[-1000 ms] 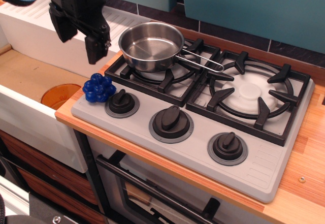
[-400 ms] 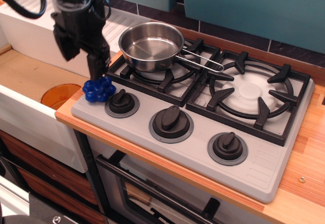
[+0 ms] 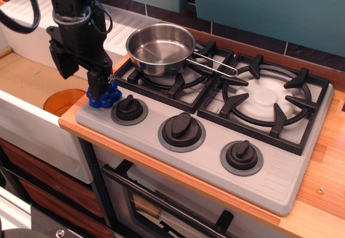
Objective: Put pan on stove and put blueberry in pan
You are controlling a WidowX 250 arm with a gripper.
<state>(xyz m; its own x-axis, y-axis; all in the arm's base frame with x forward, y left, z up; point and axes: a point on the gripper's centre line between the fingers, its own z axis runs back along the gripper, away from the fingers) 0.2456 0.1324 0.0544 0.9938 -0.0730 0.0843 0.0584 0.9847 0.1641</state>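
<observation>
The shiny steel pan [image 3: 160,48] sits on the left burner grate of the grey stove [image 3: 280,181], its wire handle pointing right. The pan is empty. The dark-blue blueberry [image 3: 109,98] lies at the stove's front-left corner, next to the left knob [image 3: 129,110]. My black gripper [image 3: 80,84] is open and hangs low over the stove's left edge. Its right finger [image 3: 98,83] is down on the blueberry's upper left side and hides part of it. Its left finger hangs over the sink side.
A white sink [image 3: 32,124] lies left of the stove, with a round orange disc [image 3: 60,101] in its basin. The right burner [image 3: 267,99] has a bare grate. Wooden counter [image 3: 323,195] runs along the front and right. A teal wall stands behind.
The gripper has come down and slightly left, from above the sink's back edge to the blueberry. Its right finger now covers part of the cluster. Pan and blueberry have not moved.
</observation>
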